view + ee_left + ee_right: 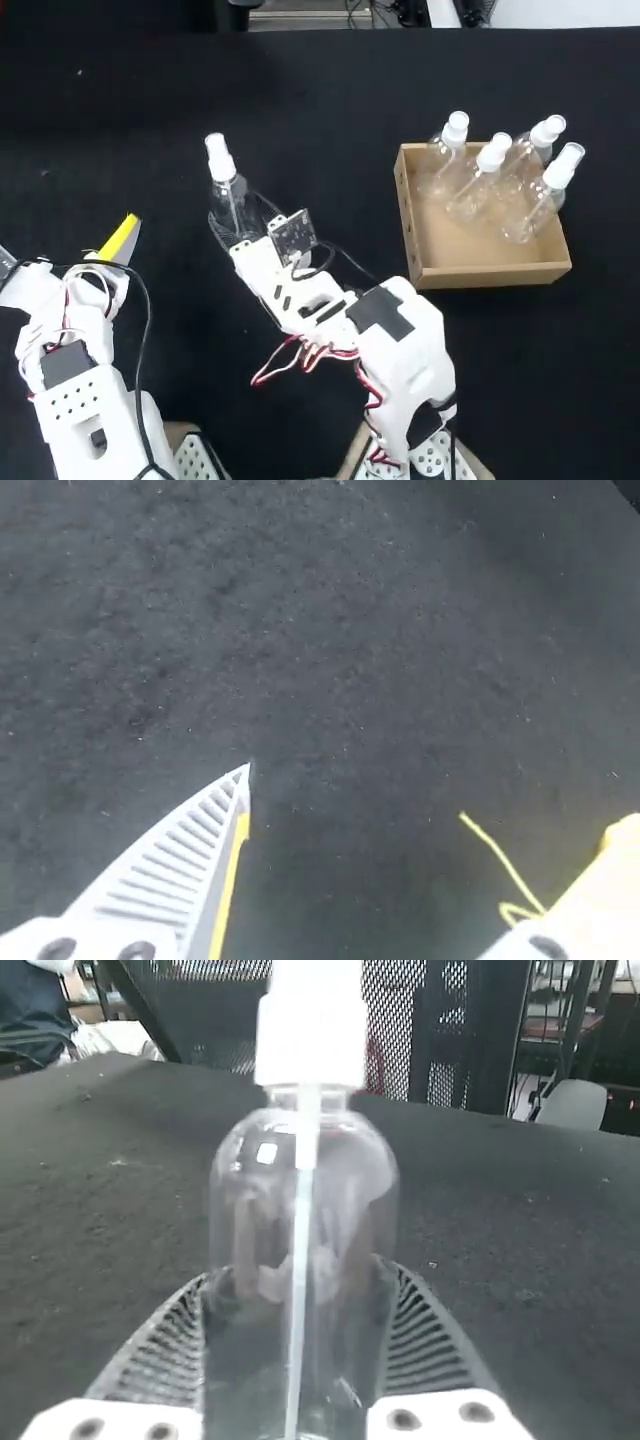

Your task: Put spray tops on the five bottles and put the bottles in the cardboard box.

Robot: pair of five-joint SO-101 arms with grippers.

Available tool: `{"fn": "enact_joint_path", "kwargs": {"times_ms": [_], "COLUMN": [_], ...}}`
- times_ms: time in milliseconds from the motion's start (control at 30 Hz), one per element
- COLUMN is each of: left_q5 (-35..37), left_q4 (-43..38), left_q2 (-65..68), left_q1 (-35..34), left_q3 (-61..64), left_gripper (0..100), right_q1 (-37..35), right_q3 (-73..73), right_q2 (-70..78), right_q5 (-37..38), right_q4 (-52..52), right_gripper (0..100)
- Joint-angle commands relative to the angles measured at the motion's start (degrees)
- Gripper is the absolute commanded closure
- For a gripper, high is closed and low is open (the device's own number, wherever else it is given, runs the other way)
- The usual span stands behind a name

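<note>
right end effector [300, 1300] clamped on capped bottle [300, 1190], left end effector [430, 810] spread wide — four bottles [478, 188] in cardboard box [490, 272]

Four capped bottles [472, 195] in box [480, 250]; fifth [228, 200] upright outside.

Blk tabletop [150, 100], wire mesh panel [200, 1000] in bkgd, cables [370, 12] at far edge

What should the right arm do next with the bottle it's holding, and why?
Probably carry it across to the cardboard box and lower it into the bare part nearer the arms. The right hand is shut on the upright bottle, its spray top is on, and four capped bottles lie in the box.
</note>
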Motion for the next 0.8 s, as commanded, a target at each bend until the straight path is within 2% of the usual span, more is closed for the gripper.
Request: {"fn": "enact_joint_path", "kwargs": {"times_ms": [0,133,533,667,767], "left_q5": [0.5,0.5,0.5,0.5,0.5], "left_q4": [-1.1,-1.1,-1.1,-1.1,-1.1], "left_q2": [-0.8,-0.8,-0.8,-0.8,-0.8], "left_q1": [-0.5,-0.5,-0.4,-0.2,-0.4], "left_q3": [-2.2,-2.2,-2.2,-2.2,-2.2], "left_gripper": [51,51,51,51,51], "right_q1": [-0.7,-0.7,-2.0,-2.5,-2.3], "right_q3": [3.3,5.3,-1.5,-6.4,-13.6], "right_q2": [-4.7,-6.5,-0.4,2.5,4.8], "right_q5": [0.1,-0.1,0.1,0.2,3.0], "right_q4": [-4.0,-6.4,-6.4,-6.3,-4.8], "right_gripper": [98.2,98.2,98.2,98.2,98.2]}}
